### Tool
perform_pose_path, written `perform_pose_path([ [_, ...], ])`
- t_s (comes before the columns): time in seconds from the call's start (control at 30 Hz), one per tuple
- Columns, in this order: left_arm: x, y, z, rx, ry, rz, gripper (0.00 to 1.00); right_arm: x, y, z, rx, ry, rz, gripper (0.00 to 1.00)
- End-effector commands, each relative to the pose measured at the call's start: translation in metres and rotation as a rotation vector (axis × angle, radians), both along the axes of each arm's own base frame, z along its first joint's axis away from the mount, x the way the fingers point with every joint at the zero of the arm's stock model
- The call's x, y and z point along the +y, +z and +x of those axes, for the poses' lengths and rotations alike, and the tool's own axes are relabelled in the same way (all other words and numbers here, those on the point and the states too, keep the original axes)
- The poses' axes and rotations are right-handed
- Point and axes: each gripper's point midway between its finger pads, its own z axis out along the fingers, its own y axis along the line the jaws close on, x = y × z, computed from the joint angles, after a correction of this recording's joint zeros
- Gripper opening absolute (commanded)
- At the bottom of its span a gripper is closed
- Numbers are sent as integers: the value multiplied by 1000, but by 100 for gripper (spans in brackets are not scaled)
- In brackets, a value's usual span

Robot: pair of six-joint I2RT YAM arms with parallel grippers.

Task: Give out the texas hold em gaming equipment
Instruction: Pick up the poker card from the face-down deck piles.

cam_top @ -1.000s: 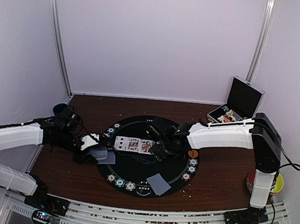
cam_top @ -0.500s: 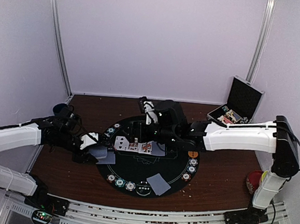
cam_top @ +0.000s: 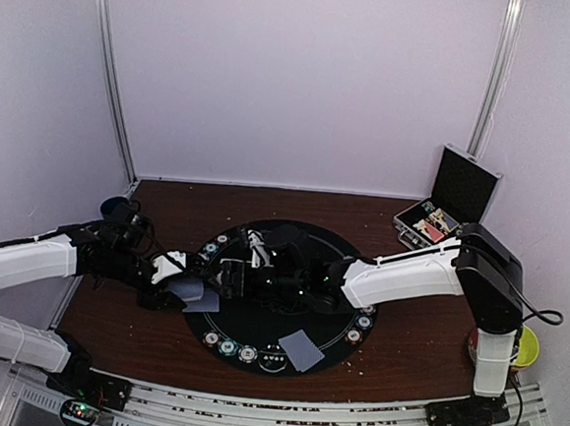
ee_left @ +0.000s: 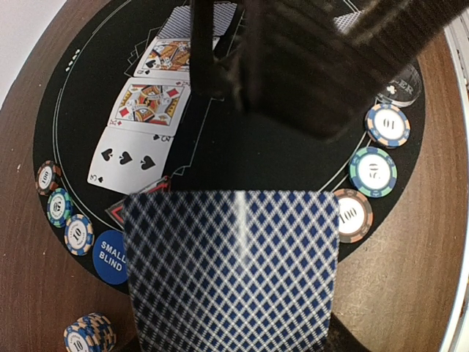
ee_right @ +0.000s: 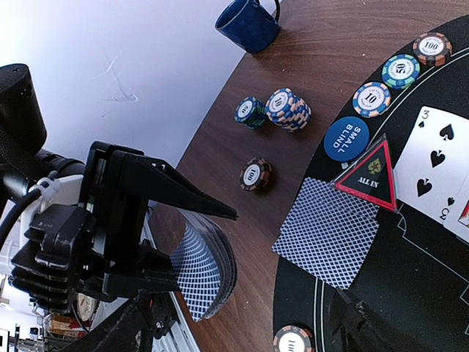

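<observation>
Left end effector [cam_top: 171,285] pinches the deck [ee_right: 205,275] over the mat's [cam_top: 262,322] 9 o'clock edge. Right end effector [cam_top: 228,279], spread, faces it. From above, the deck lies at its 9 o'clock, long axis roughly 9-to-3.

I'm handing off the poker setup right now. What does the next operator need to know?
Left gripper: shut on the card deck, just off the mat's left edge.
Right gripper: open, empty, over the mat near the deck.
Done: three face-up cards at centre; face-down cards beside the red triangle and small blind disc; a second face-down hand at the near side; chips along the rim.
Left: chip stacks sit off the mat; probably more dealing.
</observation>
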Motion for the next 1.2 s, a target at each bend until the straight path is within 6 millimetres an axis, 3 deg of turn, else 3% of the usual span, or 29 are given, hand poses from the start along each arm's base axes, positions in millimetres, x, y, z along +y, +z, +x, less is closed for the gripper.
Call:
perform_pose_path([
  [0.0,-4,6,0,-14,-9,-27,54,20,20,-1,4,21,91,84],
  [0.37,-5,6,-1,-12,-15,-30,54,47,-3,2,52,52,101,79],
  [0.67,-4,5,-1,-10,-14,-27,54,55,-21,10,57,36,53,69],
  [0.93,-4,3,-1,-5,-13,-22,54,71,-31,-1,87,116,55,66],
  [1.17,-4,2,-1,-4,-14,-22,54,60,-33,7,65,66,4,61],
])
